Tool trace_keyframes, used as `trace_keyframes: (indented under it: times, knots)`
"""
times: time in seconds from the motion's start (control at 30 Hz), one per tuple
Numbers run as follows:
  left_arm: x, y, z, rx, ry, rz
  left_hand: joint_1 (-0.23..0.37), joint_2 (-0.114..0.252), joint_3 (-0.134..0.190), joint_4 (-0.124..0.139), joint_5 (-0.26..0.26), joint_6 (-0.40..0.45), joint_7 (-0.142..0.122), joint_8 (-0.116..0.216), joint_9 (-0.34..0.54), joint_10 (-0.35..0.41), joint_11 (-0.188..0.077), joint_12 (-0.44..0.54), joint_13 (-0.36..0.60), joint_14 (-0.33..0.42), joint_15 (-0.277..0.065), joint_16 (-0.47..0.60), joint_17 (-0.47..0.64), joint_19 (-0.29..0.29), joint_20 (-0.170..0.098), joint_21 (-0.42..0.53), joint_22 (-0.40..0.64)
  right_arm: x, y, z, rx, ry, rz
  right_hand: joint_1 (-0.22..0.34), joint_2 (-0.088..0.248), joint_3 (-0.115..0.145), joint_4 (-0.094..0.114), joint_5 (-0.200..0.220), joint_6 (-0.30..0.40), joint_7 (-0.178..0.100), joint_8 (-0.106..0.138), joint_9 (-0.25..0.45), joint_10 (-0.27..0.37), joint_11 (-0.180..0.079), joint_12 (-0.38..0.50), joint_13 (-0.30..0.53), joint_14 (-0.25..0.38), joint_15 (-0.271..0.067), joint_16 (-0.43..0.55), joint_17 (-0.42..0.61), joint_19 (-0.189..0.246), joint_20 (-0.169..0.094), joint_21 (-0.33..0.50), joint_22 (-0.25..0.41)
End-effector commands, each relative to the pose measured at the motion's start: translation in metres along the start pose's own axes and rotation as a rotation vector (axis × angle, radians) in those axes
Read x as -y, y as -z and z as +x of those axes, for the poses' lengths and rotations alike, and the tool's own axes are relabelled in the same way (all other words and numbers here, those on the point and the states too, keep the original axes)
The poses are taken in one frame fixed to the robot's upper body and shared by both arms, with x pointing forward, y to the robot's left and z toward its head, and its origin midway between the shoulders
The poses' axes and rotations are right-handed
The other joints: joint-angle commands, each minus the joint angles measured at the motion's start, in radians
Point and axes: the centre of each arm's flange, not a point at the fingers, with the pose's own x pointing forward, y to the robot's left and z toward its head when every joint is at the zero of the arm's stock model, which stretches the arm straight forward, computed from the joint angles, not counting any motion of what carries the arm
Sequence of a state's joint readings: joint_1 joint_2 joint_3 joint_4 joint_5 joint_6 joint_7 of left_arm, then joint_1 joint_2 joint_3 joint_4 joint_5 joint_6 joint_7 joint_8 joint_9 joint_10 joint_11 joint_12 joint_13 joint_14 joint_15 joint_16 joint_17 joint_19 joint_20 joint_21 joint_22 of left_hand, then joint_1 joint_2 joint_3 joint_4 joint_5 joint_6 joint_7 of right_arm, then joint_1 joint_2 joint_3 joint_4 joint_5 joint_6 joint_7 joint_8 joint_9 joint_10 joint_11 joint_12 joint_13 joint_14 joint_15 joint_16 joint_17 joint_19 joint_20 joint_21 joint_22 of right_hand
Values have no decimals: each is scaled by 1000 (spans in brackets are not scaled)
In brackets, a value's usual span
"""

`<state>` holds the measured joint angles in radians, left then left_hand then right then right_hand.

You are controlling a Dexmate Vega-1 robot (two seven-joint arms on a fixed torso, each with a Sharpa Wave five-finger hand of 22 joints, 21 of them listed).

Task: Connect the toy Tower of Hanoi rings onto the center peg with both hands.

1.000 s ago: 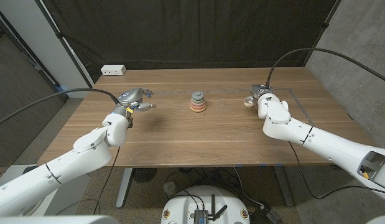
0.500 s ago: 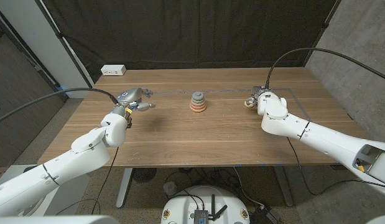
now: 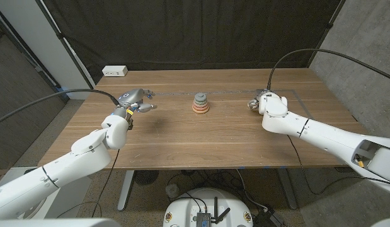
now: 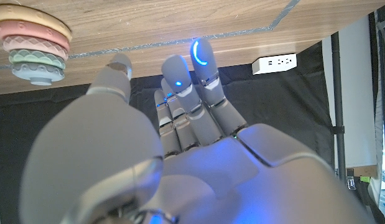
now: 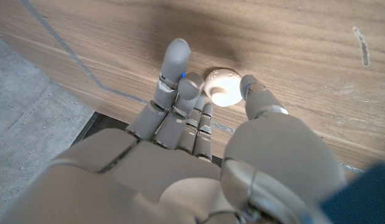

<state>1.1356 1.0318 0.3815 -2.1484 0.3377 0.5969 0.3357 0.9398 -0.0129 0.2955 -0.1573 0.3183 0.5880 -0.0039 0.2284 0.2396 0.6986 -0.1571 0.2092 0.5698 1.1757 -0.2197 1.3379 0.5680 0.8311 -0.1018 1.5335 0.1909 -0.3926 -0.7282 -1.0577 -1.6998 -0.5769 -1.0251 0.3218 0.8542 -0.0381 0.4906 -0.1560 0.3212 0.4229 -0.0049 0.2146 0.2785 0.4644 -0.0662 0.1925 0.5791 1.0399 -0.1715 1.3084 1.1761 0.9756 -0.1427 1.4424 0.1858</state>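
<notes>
A stack of pastel rings (image 3: 200,104) sits on its peg at the middle of the wooden table (image 3: 201,139); the left wrist view shows the ring stack (image 4: 33,43) too. A small cream ring (image 5: 222,87) lies on the wood to the right of the stack, and the same cream ring (image 3: 251,104) peeks out beside my right hand (image 3: 263,101). That right hand (image 5: 198,143) reaches around it, fingers on one side, thumb on the other, close to its edges. My left hand (image 3: 139,103) hovers left of the stack. Its fingers (image 4: 192,81) are stretched out with nothing in them.
A white power strip (image 3: 114,70) lies at the table's far left corner, and the strip (image 4: 274,62) also shows in the left wrist view. A thin tape line (image 3: 303,96) marks the wood near the right hand. A dark curtain hangs behind the table.
My right hand has turned and shifted slightly left, closing in around the cream ring. The left hand has barely moved.
</notes>
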Motion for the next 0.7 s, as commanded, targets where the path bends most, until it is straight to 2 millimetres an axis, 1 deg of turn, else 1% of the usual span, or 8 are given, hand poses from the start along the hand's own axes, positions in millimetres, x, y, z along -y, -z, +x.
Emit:
trace_keyframes:
  times: [0.03, 0.27, 0.7]
  knots:
    - [0, 2, 1, 3, -1, -2, -5, 3, 8, 2, 6, 10, -1, -2, 2, 7, -2, 6, 2, 10, 0, 5, 3, 10, -107, -4, 1, -1, -2, 8, -11, -14, 1, 0, 6, -3, -3, -5, -5, -2, 5, 0, -6, 0, 8, 1, -7, -48, -5, -1, -7, -74, 4, 1]
    - [3, 2, 3, 2, 9, -1, -8, 3, 12, 2, 7, 12, -2, -3, 2, 9, -2, 5, 2, 7, 0, 0, 2, 10, -107, -4, 2, -2, -3, 12, -13, -24, 4, 2, 8, -7, -4, -7, -7, -2, 6, -1, -3, -1, 11, 2, -5, -48, -7, 0, -7, -73, 3, -1]
    - [5, 3, 4, -5, 15, -4, -15, 3, 22, 0, 9, 16, -2, -5, 3, 12, -1, 4, 2, 13, 0, -2, 7, 13, -107, -8, 0, -12, -2, 20, -22, -60, 3, 3, 11, -10, -3, -8, -14, -1, 4, -2, 2, 2, 12, 1, 0, -48, -7, 5, -7, -74, 4, 0]
